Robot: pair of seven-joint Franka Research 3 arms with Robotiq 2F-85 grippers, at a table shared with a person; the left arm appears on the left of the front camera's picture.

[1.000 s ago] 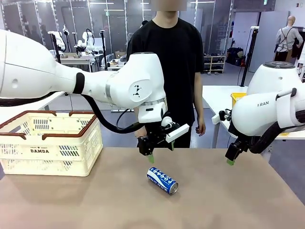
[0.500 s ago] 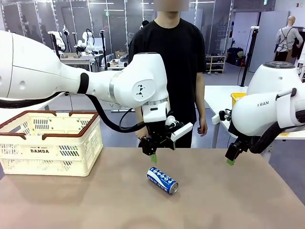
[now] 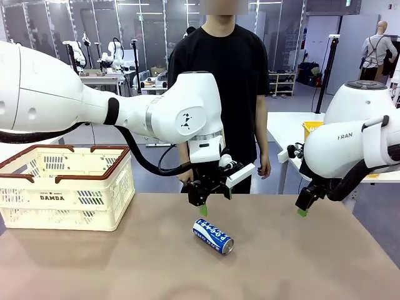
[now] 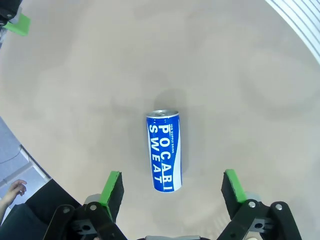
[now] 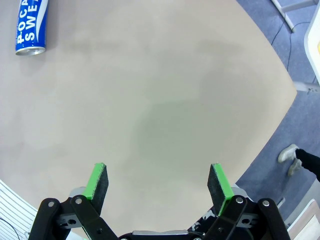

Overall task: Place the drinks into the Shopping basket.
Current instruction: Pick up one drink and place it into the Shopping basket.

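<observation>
Front view shows a slim blue-and-white metal drink can [image 3: 213,236] lying on its side near the middle of the beige tabletop [image 3: 125,269], its silver top turned toward the camera and to the right. Nothing touches it, and the surface around it is bare. Above and just behind it hangs the left gripper [image 3: 205,201], held off the table. In the left wrist view that gripper's [image 4: 172,186] green pads stand spread wide with the can [image 4: 164,151] lying lengthwise below the gap between them. Off to the left sits the large cream-white slotted plastic shopping basket with a dark brown rim [image 3: 65,187], well apart from the can. The right gripper [image 3: 304,205] hangs near the table's right edge, its [image 5: 158,182] fingers likewise spread over bare tabletop. A person in a black T-shirt [image 3: 219,69] stands at the far side.
</observation>
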